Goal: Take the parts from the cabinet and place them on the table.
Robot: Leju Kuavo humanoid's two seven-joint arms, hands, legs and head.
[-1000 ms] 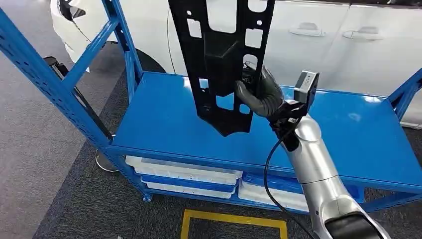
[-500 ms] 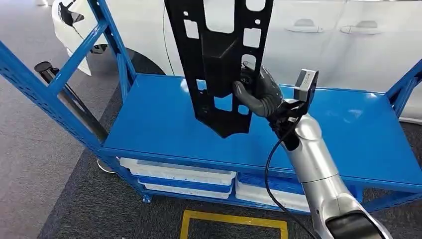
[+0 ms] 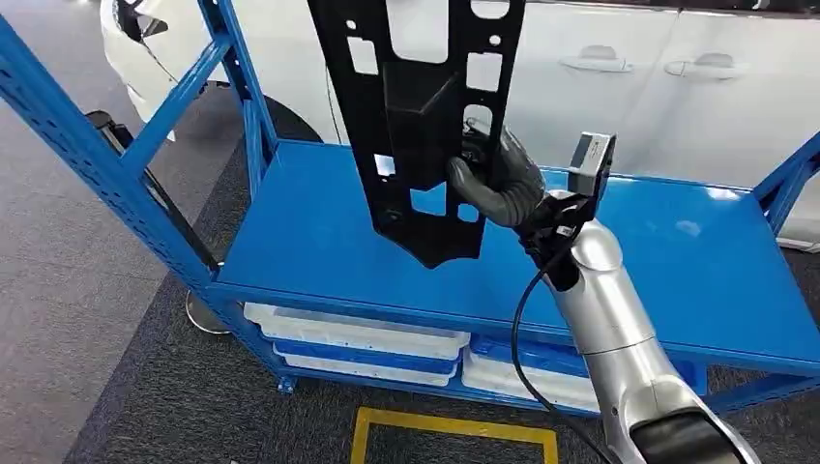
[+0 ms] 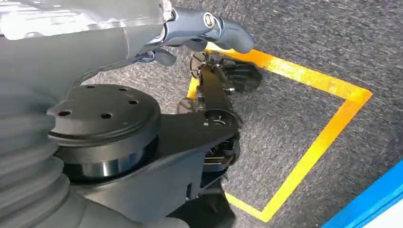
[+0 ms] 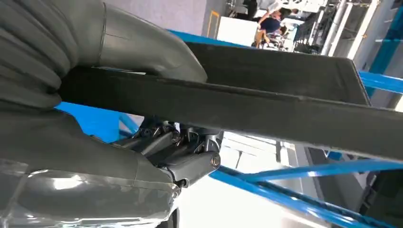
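A long black panel [image 3: 416, 106] with several cut-out holes hangs upright over the blue cabinet shelf [image 3: 319, 232], its lower tip just above the surface. My right hand [image 3: 493, 179] grips the panel's right edge near its lower end. In the right wrist view the panel [image 5: 266, 109] crosses the picture as a dark bar, clamped between the thumb [image 5: 142, 47] and the fingers [image 5: 185, 156]. My left hand [image 4: 209, 28] hangs over the grey carpet with its fingers apart, holding nothing.
A white car [image 3: 619, 87] stands close behind the cabinet. Blue frame struts [image 3: 106, 164] rise at the left and far right. White trays [image 3: 358, 338] sit on the lower shelf. Yellow tape [image 3: 454, 425] marks a square on the floor [image 4: 323, 137].
The whole picture swayed slightly and came back. My right hand has shifted a little to the left with the panel still in its grip.
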